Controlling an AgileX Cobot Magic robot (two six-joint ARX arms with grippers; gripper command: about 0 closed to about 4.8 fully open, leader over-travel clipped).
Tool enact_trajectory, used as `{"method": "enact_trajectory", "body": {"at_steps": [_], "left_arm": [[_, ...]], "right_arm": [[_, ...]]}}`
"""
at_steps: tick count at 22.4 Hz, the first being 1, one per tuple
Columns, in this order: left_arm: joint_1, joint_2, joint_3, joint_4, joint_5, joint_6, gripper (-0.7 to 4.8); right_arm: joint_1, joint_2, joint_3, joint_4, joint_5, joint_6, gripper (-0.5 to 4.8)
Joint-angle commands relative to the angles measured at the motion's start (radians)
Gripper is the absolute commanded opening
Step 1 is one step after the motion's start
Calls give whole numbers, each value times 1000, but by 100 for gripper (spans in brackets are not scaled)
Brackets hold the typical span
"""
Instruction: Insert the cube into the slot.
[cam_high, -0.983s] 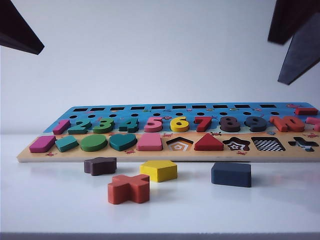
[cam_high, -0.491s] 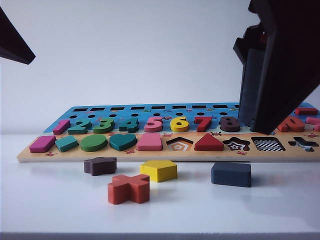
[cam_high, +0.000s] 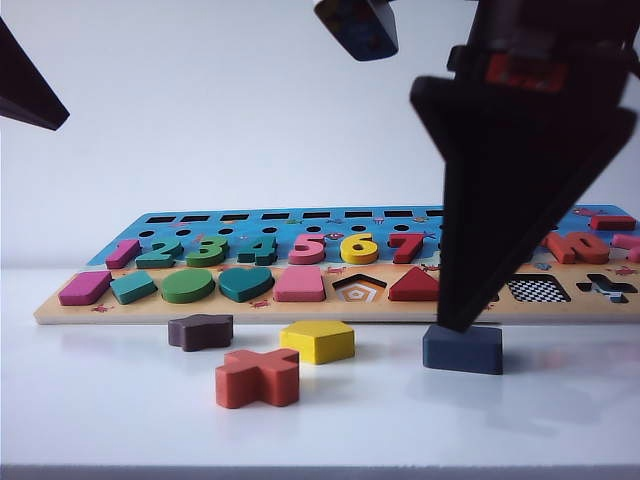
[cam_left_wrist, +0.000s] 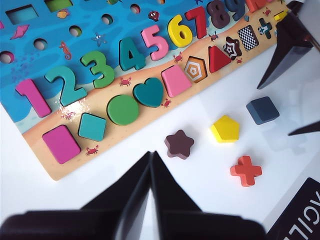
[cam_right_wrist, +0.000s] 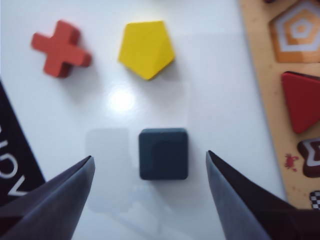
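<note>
The cube (cam_high: 462, 348) is a flat navy block lying on the white table in front of the tan puzzle board (cam_high: 250, 312). It also shows in the wrist views (cam_right_wrist: 163, 153) (cam_left_wrist: 262, 110). My right gripper (cam_high: 457, 322) stands open low over the cube, one finger on each side and neither touching it (cam_right_wrist: 150, 156). The slot (cam_high: 540, 289), with its checkerboard floor, lies just behind the cube to the right and is partly hidden by that gripper; it is also visible in the left wrist view (cam_left_wrist: 248, 37). My left gripper (cam_left_wrist: 151, 154) is shut and holds nothing, high at the left (cam_high: 25, 85).
A yellow pentagon (cam_high: 318, 341), an orange-red cross (cam_high: 257, 377) and a dark brown star (cam_high: 200, 331) lie loose on the table left of the cube. The board carries raised numbers and several seated shapes.
The right gripper has come down and leftward from the upper right corner until its open fingers straddle the cube. The cube, the loose pieces and the left gripper have stayed put.
</note>
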Motion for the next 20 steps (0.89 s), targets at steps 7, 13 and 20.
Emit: {"method": "enact_trajectory", "body": {"at_steps": [7, 13, 20], "left_arm": [[-1, 0, 4, 6, 2, -3, 9], [-1, 0, 4, 6, 2, -3, 9], [-2, 0, 4, 7, 2, -3, 9]], "right_arm": [[1, 23, 3, 44, 26, 26, 363], [-9, 29, 2, 44, 38, 26, 363], [-21, 42, 1, 44, 44, 26, 363]]}}
